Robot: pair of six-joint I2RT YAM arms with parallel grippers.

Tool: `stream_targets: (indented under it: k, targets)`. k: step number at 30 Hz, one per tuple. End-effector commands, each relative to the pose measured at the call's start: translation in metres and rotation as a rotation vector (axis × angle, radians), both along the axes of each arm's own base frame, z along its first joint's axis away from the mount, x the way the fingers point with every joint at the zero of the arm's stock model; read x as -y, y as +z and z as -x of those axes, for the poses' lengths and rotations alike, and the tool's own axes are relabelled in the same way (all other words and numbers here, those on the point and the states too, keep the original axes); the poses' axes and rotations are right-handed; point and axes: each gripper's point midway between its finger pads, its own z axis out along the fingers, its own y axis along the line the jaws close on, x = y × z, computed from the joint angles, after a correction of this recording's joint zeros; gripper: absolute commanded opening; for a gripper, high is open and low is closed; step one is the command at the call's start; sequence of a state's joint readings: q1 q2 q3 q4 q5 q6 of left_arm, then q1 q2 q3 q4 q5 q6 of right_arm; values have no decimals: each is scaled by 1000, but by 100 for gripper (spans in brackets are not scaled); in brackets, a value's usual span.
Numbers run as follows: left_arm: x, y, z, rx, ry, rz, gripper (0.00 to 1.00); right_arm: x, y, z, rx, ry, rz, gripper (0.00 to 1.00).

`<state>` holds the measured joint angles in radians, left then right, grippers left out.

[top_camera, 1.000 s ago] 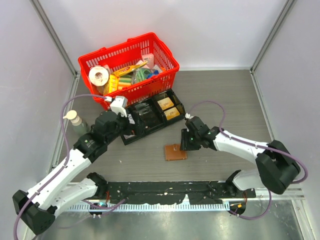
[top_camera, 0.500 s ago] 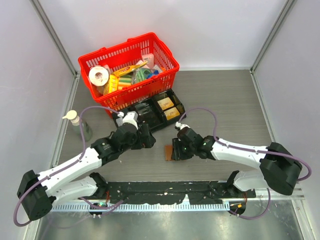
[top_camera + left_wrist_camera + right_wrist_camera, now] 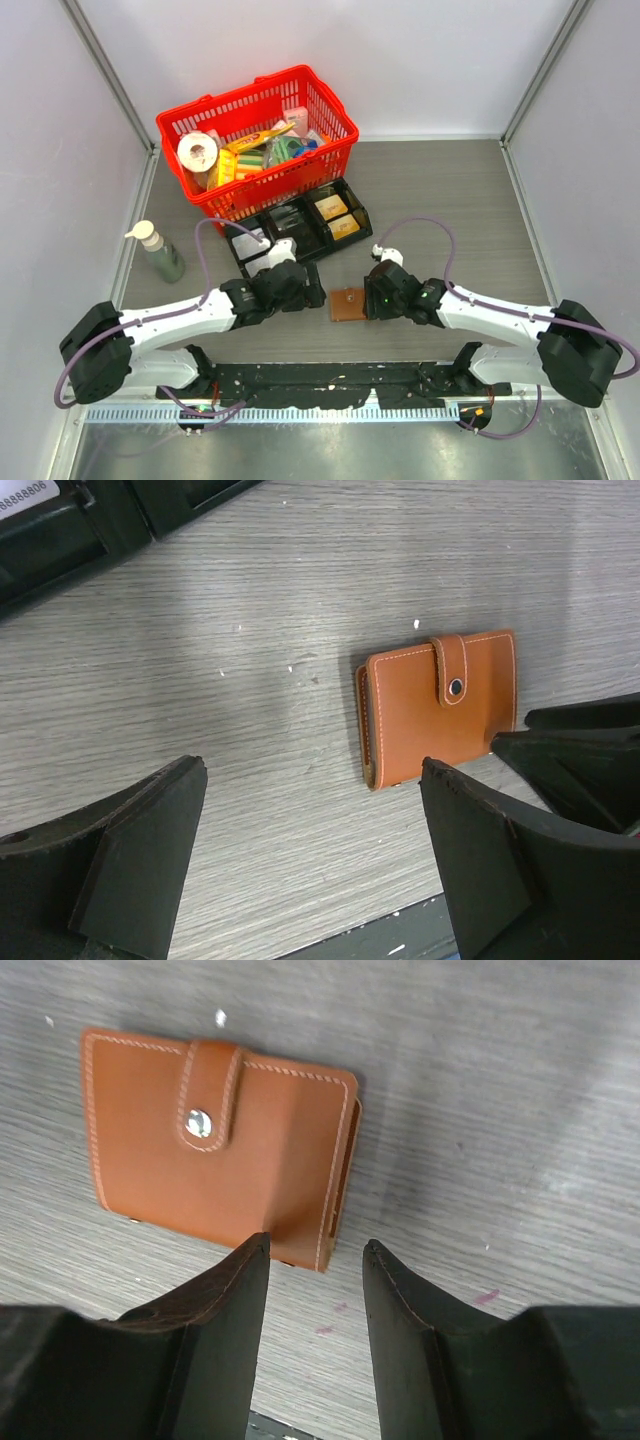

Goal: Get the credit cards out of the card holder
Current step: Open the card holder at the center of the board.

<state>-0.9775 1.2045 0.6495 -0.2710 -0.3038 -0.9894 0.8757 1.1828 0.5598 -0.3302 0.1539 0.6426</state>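
Two pincers sit low over the grey desk [image 3: 450, 200], facing each other across the card holder [image 3: 348, 304], which lies flat and closed between them. The left pincer [image 3: 314, 292] has its jaws spread wide and holds nothing; its own camera shows the card holder [image 3: 440, 708] ahead of the right finger, close to its tip. The right pincer [image 3: 372, 298] has its jaws moderately parted and also grips nothing. From above it seems to touch the holder's right side, but whether it truly makes contact cannot be told. Its wrist camera shows the fingertips [image 3: 230, 1310] poised over the edge of the card holder [image 3: 215, 1145] nearest that camera, with desk visible through the gap. From above the holder is only a small brown rectangle, whereas both wrist views reveal white stitching and a strap [image 3: 205, 1095] fastened by a metal snap [image 3: 199, 1122], so nothing of the inside shows. The left wrist view also catches the right pincer's black fingers beside the holder's right edge. Farther back, the overhead camera takes in the black divided tray [image 3: 306, 225], a pump bottle [image 3: 160, 255] to the left, and the red basket [image 3: 290, 175] full of packaged goods.
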Motion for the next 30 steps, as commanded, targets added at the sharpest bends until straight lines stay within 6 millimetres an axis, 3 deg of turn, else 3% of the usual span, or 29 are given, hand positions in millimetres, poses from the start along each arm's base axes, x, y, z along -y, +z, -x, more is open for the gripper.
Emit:
stream_targets:
  k: [1,5,9,13,17,23,30]
  targets:
    - [10,18,-18,92,114,100,91,-16,-4,6,-33,30,-79,47]
    - [-5,12,-15,94,186,133,91,-45,-4,24,-109,125,-201,47]
    - [-25,8,-9,106,258,189,91,-82,11,35,-118,226,-311,47]
    - [-38,6,-3,119,277,225,89,-95,16,47,-158,326,-276,47]
    - [-38,6,-1,113,273,237,88,-86,28,40,-110,357,-188,47]
    - [-22,1,-3,92,238,249,83,-54,28,-1,79,321,56,47]
    - [3,-10,-6,48,185,234,79,-56,15,-21,131,362,160,41]
